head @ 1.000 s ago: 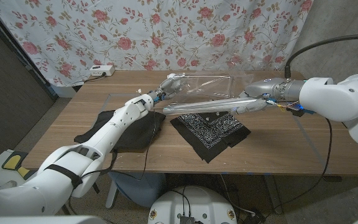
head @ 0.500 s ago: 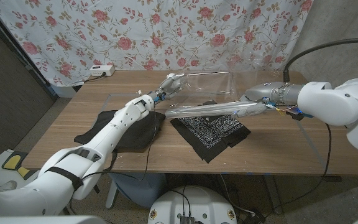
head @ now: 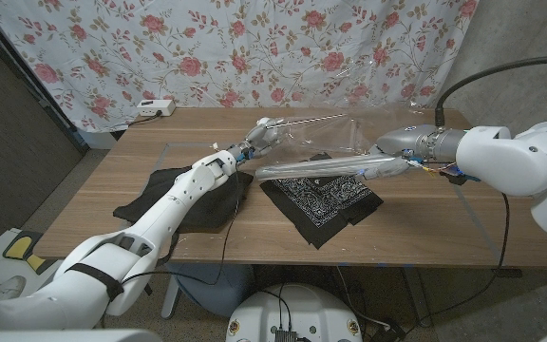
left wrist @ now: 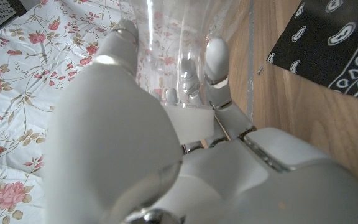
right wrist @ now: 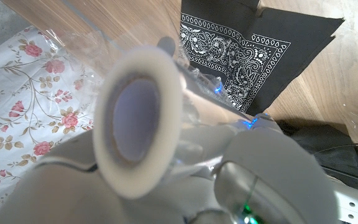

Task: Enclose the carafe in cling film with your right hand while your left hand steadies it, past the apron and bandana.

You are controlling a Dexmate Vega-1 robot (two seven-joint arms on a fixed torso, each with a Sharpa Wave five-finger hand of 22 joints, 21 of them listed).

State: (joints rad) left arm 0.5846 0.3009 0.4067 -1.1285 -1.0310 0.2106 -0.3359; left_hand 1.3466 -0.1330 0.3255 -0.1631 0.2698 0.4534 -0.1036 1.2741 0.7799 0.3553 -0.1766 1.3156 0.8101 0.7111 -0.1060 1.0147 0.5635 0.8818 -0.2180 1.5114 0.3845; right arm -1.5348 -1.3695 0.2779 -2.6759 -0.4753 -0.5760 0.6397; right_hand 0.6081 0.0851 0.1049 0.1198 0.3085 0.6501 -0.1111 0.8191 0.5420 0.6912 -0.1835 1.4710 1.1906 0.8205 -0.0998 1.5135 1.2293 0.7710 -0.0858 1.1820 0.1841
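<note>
I see the clear carafe (head: pixel 288 133) at the table's (head: pixel 425 218) far middle, beyond the bandana (head: pixel 321 199) and apron (head: pixel 193 199). My left hand (head: pixel 262 131) grips it; my right hand (head: pixel 387 163) holds the cling film roll (head: pixel 316 169), film stretched over the carafe.

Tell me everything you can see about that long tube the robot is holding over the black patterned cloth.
It is a cling film roll: a long, slim tube wound in glossy clear film on a pale cardboard core, whose hollow end faces the right wrist camera. The right hand grips one end, holding it roughly level above the black paisley bandana. A clear sheet runs from it toward the glass carafe, which the left hand holds.
</note>
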